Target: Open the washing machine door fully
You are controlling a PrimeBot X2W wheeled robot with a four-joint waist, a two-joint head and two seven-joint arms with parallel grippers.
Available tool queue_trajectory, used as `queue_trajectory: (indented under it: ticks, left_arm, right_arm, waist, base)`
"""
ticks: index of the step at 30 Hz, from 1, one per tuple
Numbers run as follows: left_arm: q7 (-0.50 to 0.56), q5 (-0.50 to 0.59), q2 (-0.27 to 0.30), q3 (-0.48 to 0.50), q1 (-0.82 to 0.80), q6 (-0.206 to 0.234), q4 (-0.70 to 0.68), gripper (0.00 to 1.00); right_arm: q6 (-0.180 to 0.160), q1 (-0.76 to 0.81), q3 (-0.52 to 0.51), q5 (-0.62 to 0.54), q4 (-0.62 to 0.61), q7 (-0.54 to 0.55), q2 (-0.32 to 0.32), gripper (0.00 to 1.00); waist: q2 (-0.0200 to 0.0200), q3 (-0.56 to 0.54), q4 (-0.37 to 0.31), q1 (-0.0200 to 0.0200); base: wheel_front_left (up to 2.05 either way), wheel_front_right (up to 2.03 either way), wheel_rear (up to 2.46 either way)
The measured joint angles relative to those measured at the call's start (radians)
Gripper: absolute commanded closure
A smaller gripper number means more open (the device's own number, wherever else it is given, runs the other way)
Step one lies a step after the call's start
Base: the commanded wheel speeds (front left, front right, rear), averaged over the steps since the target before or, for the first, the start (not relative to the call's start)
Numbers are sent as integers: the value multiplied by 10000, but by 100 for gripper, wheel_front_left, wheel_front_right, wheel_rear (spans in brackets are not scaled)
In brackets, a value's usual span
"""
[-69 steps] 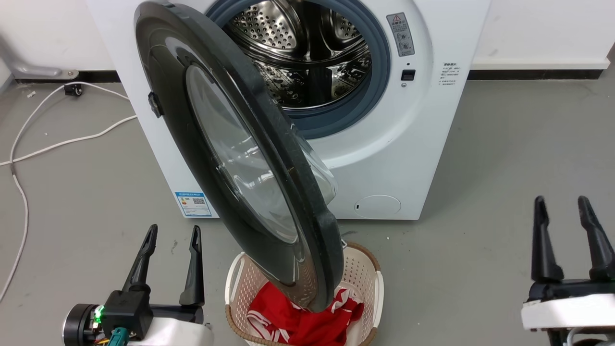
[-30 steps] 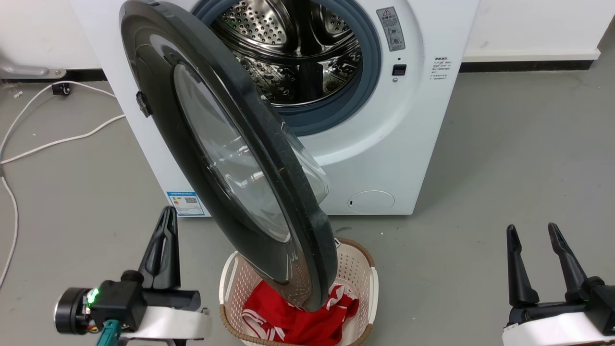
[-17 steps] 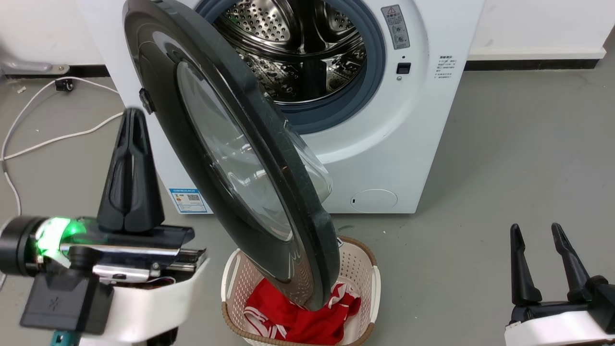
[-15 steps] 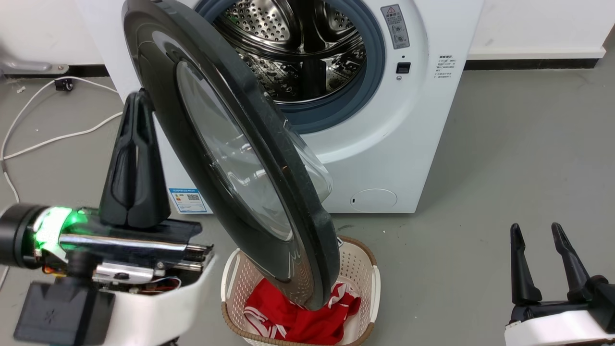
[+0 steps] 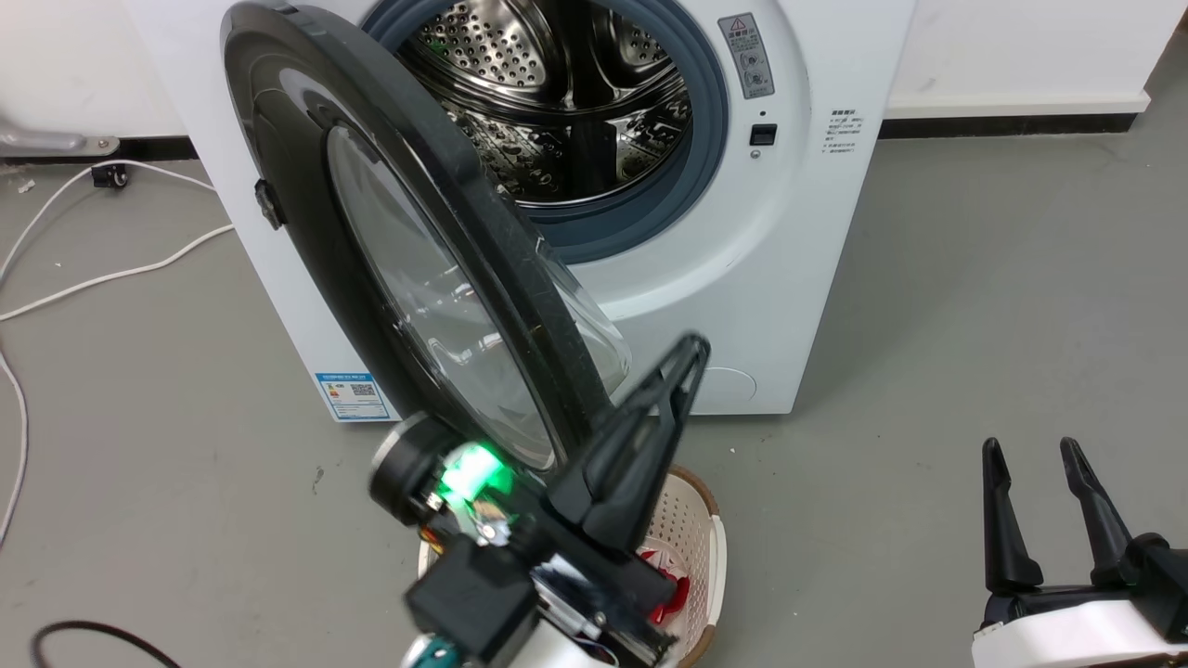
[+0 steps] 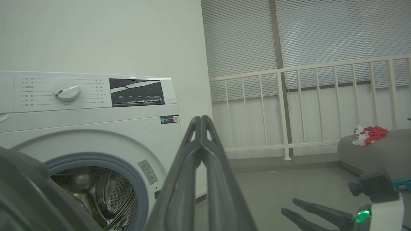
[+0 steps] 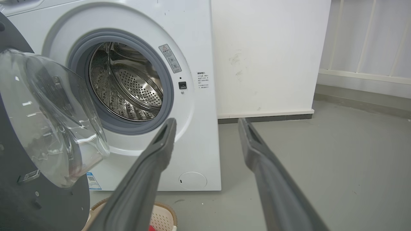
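Note:
The white washing machine (image 5: 789, 278) stands with its steel drum showing. The washing machine door (image 5: 306, 186), black-rimmed with a clear glass bowl, is part open and swings out towards me, hinged at the left. My left gripper (image 5: 691, 353) is shut on nothing, slanting up to the right just beside the door's lower free edge, on the drum side. In the left wrist view its shut gripper (image 6: 200, 119) points past the machine (image 6: 96, 128), the door rim (image 6: 25, 192) low at left. My right gripper (image 5: 1030, 447) stands open at lower right, apart from the door (image 7: 48, 122), with nothing between its fingers (image 7: 207, 121).
A cream laundry basket (image 5: 701, 529) with red cloth sits on the floor under the door's free edge, beneath my left arm. White cables (image 5: 111, 274) trail over the grey floor at left. A white railing (image 6: 305, 106) stands to the machine's right.
My left gripper has swung from the left of the door across to its free edge, over the basket, fingers now slanting up-right. The door and right gripper stay about where they were.

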Motion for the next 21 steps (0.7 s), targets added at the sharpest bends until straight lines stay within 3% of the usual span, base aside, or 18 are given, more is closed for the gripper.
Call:
queue_trajectory:
  ticks: [9,16,21]
  left_arm:
    - [1732,-798,257,-637,1699,190,2061,100]
    - [1521,-811,236,-604,1910,531,3081,100]
    - [1049,-1091,27,-591,858,815,4115,100]
  right_arm:
    - [0,33,146,138,127,146,0,0]
    - [0,20,272,190,169,186,0,0]
    - [0,-43,408,194,219,263,0,0]
  waist:
    - [0,-4,-13,0]
    - [0,110,-49,0]
    - [0,265,-196,0]
  base:
    - [0,0,0]
    - [0,0,0]
    - [0,0,0]
